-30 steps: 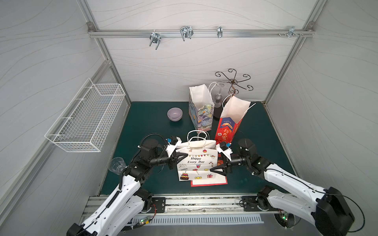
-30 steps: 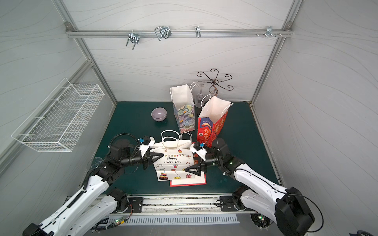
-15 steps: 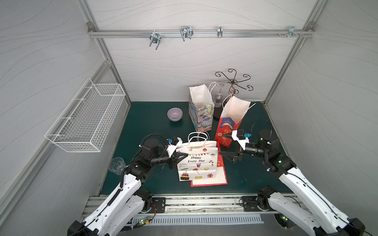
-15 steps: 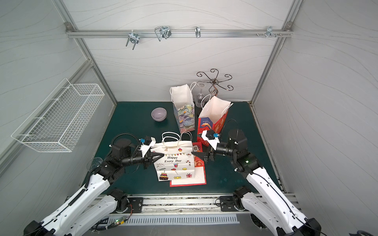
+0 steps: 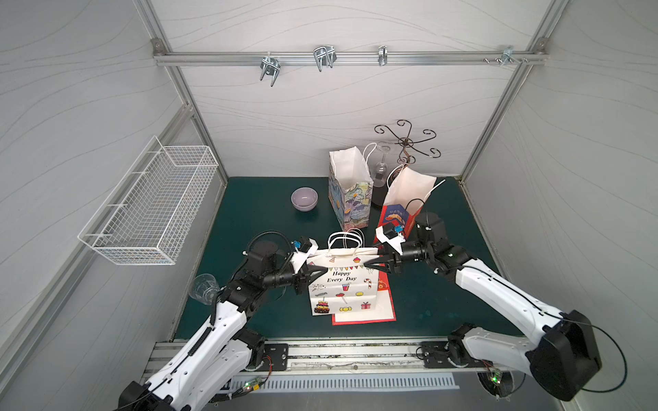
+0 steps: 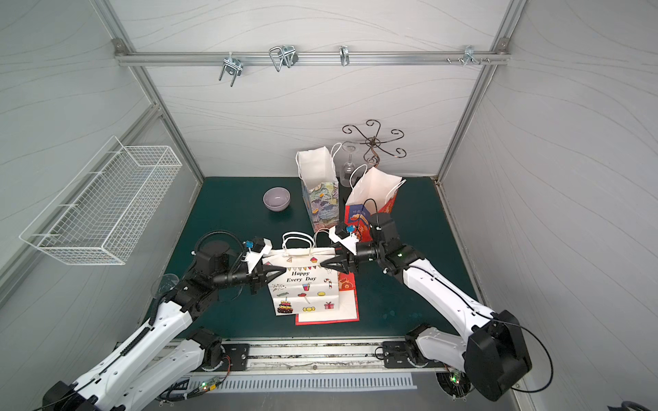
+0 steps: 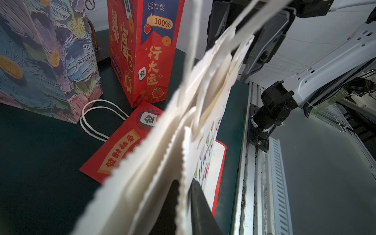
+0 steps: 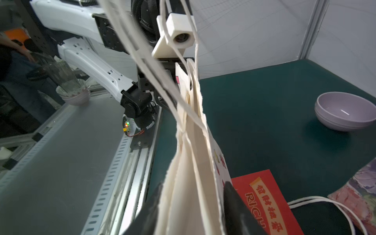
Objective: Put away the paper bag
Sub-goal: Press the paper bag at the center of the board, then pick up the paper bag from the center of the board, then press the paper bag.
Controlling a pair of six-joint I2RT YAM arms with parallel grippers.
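Left gripper (image 5: 318,272) (image 5: 370,265) clamped on bag (image 5: 343,288), right still open around its edge

**Layout as I find it**

I note the printed bag (image 5: 343,281) held upright at front centre, the left gripper (image 5: 318,273) at one upper corner, the right gripper (image 5: 371,264) at the opposite. A flat bag (image 5: 370,313) lies beneath and behind it. Behind stand two open bags (image 5: 350,194) (image 5: 404,199), side by side. A bowl (image 5: 304,199) sits left of them. A wire basket (image 5: 153,210) hangs on the left wall.
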